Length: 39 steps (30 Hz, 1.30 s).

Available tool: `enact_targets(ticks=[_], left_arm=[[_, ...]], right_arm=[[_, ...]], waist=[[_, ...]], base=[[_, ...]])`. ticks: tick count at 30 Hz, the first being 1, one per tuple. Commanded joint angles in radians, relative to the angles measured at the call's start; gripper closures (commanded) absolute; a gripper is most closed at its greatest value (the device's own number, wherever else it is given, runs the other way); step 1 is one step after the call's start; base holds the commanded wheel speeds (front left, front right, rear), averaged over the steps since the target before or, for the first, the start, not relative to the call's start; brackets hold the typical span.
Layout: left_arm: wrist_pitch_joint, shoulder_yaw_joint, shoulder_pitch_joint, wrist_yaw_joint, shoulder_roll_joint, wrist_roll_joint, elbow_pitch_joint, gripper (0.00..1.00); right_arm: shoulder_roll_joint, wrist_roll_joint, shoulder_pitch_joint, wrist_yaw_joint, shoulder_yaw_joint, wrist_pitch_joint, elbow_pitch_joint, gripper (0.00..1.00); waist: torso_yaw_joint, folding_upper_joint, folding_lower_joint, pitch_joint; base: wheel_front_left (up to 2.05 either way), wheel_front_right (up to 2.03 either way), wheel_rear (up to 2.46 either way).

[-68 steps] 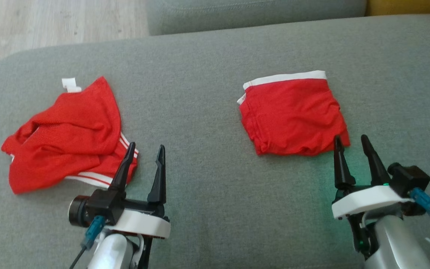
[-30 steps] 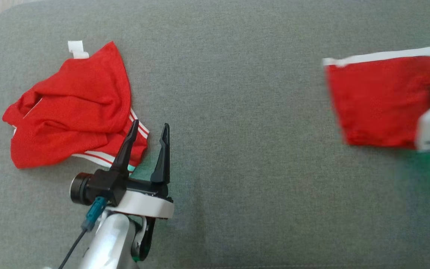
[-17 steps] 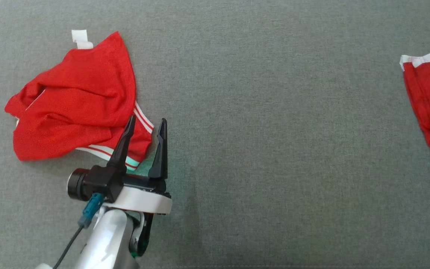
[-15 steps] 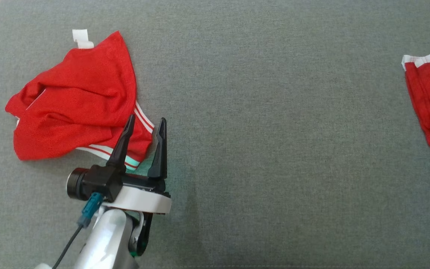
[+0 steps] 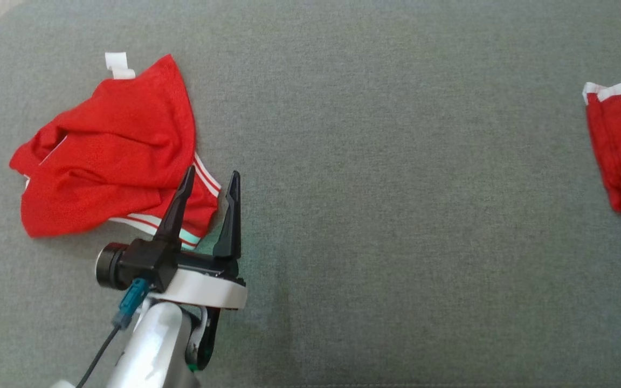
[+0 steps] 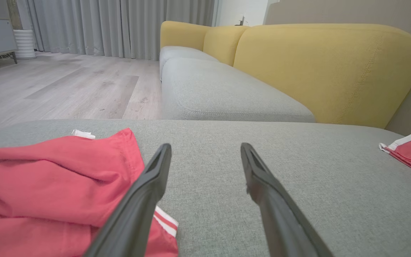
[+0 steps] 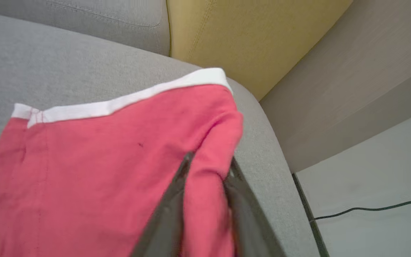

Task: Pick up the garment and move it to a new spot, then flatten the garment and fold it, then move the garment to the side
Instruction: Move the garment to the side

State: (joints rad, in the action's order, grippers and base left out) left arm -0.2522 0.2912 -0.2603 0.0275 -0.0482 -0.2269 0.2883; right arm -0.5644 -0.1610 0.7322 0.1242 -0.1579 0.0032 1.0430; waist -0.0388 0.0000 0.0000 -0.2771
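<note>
While the right hand (image 7: 209, 160) pinches a raised edge of the folded garment (image 7: 102, 160) at the sofa cushion's (image 5: 397, 215) right end, it should slide low and evenly so the fold holds, the left hand (image 5: 212, 173) gaping empty beside the crumpled red garment (image 5: 111, 145).

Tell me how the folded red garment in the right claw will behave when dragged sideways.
Likely floppy: the folded red garment bunches into a soft ridge inside the right claw. Probably light: it is thin cloth lying nearly flat on the grey cushion. Its layers may slip apart when dragged, since the stacked edges look loose in the head view.
</note>
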Motion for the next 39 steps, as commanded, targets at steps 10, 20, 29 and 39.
enact_targets(ticks=[10,20,29,39], left_arm=[[-0.01,-0.048,0.02,-0.007,-0.002,0.004,-0.026,0.0],[-0.01,-0.068,0.071,-0.015,-0.002,0.007,-0.047,0.0],[-0.01,-0.06,0.113,-0.015,-0.002,0.005,-0.054,0.0],[-0.01,-0.051,0.145,-0.018,-0.002,-0.004,-0.05,0.0]], right_arm=[[0.122,0.032,0.031,0.007,0.018,-0.12,-0.084,0.0],[0.385,0.22,-0.088,0.007,0.116,-0.227,-0.387,0.0],[0.512,0.367,-0.406,0.007,0.147,-0.257,-0.67,0.0],[0.514,0.465,-0.584,0.007,0.237,-0.264,-0.743,0.0]], waist=[[0.033,0.0,0.0,0.092],[0.068,0.0,0.0,0.179],[0.078,0.0,0.0,0.223],[0.079,0.0,0.0,0.238]], base=[[0.0,0.0,0.0],[0.0,0.0,0.0],[0.0,0.0,0.0],[0.0,0.0,0.0]])
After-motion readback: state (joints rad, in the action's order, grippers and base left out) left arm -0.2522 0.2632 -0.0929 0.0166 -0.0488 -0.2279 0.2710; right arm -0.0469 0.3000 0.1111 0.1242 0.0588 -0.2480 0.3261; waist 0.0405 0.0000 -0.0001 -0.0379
